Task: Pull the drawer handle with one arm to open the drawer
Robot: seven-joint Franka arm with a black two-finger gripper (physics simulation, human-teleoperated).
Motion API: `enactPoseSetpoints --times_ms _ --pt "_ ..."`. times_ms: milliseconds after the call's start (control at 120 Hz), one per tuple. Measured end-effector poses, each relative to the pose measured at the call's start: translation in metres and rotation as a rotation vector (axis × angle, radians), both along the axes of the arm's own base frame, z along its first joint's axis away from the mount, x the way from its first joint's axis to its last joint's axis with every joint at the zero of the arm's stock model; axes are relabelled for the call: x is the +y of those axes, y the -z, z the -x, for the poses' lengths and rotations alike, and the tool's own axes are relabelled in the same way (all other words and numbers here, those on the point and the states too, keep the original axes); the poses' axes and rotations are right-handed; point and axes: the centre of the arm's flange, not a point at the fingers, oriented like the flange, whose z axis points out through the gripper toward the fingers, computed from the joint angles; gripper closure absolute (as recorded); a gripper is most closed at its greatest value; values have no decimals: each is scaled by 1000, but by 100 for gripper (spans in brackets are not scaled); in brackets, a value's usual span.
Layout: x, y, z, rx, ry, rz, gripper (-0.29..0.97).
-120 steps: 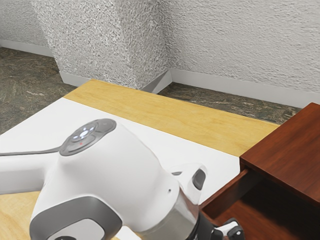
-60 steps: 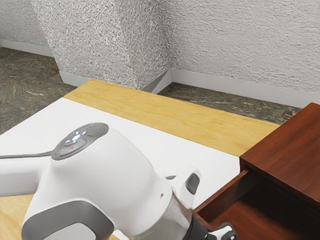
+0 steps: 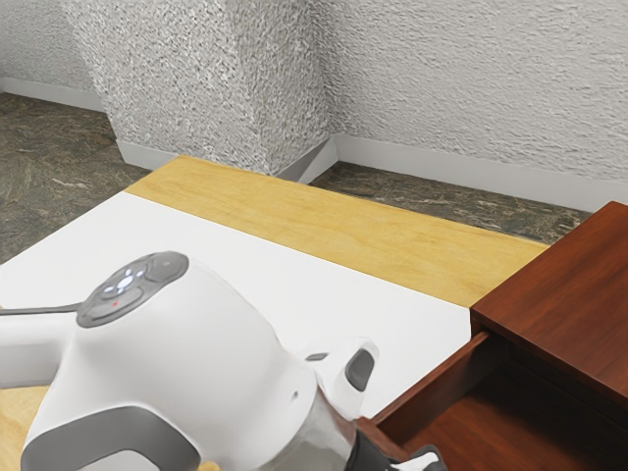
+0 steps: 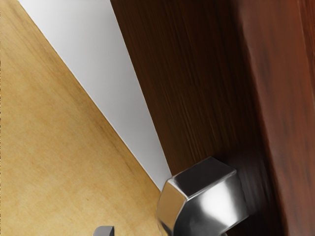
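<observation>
Because the gripper [image 3: 417, 459] sits at the very bottom edge of the exterior view, cut off by the frame and tucked behind the wrist, I cannot tell whether it is spread or clamped on anything. It lies just at the near corner of the drawer [image 3: 461, 417].

In the wrist view a polished metal handle [image 4: 204, 201] with a faceted, hexagonal shape is close under the hand. It is fixed to the dark red-brown drawer front [image 4: 197, 83], whose wood grain runs along the panel. Beside that panel a white strip of tabletop gives way to pale wood.

The white arm [image 3: 196, 373] fills the lower left of the exterior view. A grey button panel sits on its upper side, and a grey band curves round its bottom end.

The drawer stands partly out of the cabinet [image 3: 569, 294] at the lower right of the exterior view. Its side wall and shadowed inside are exposed below the cabinet's flat top.

The table [image 3: 343, 221] stretches from the centre toward the exterior view's left, yellow wood at the far edge and white across the middle. Behind it a rough, pale wall [image 3: 471, 78] with a jutting pillar meets a dark mottled floor [image 3: 49, 147] along a light skirting board.
</observation>
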Motion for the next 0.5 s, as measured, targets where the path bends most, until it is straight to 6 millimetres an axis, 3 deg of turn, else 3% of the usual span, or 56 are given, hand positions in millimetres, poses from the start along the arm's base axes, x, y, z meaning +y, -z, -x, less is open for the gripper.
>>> enactPoseSetpoints --times_ms 500 --pt "1 -6 -3 -69 24 -54 42"
